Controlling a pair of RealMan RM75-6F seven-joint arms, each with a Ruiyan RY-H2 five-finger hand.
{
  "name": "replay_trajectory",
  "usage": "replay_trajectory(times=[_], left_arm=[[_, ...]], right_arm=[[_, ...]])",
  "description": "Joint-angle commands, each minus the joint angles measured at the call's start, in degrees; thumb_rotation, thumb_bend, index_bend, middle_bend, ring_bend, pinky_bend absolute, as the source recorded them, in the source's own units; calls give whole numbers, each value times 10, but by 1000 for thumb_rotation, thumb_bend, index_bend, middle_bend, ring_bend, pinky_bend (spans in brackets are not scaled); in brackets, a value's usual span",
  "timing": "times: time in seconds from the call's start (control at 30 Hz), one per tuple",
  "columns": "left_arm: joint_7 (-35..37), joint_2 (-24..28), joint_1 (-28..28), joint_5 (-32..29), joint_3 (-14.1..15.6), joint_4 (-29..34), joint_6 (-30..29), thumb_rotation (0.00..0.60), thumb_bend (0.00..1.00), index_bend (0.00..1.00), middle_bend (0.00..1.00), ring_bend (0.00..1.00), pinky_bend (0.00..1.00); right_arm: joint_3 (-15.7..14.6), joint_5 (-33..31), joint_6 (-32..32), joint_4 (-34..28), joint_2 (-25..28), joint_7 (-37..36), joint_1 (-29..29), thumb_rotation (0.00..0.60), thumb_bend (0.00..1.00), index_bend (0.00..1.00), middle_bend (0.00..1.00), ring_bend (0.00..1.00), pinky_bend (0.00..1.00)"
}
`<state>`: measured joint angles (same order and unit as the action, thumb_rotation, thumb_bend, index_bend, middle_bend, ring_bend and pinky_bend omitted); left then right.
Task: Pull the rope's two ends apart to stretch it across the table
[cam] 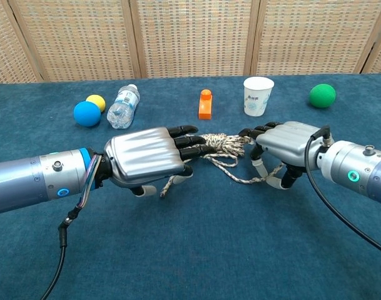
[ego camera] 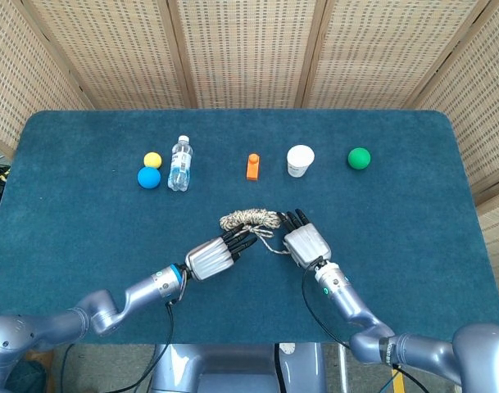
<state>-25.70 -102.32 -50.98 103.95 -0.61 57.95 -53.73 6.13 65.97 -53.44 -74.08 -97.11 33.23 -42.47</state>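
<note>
Chest view: both hands point(cam: 146, 157) point(cam: 287, 142) over rope point(cam: 228, 145)

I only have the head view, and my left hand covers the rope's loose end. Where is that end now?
Observer: In the chest view the loose end pokes out from under the left hand, on its near side.
Operator: Are my fingers wrapped round it?
Observer: No, the fingers lie straight, reaching over the coil.
Operator: And the right hand?
Observer: A strand runs in under the right hand by its thumb. I cannot tell whether it is pinched.
</note>
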Motion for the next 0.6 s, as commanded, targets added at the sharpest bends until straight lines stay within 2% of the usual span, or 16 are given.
replay_trajectory(times=[0.03, 0.6], left_arm=[[-11, -3, -3, -3, 4, -6, 4, 600, 267, 477, 0, 0, 0], [-31, -21, -11, -25, 14, -21, 10, 600, 290, 490, 0, 0, 0]], right_arm=[[0, 1, 0, 0, 0, -1, 0, 600, 525, 671, 0, 0, 0], [2, 1, 1, 2, 2, -8, 0, 600, 527, 672, 0, 0, 0]])
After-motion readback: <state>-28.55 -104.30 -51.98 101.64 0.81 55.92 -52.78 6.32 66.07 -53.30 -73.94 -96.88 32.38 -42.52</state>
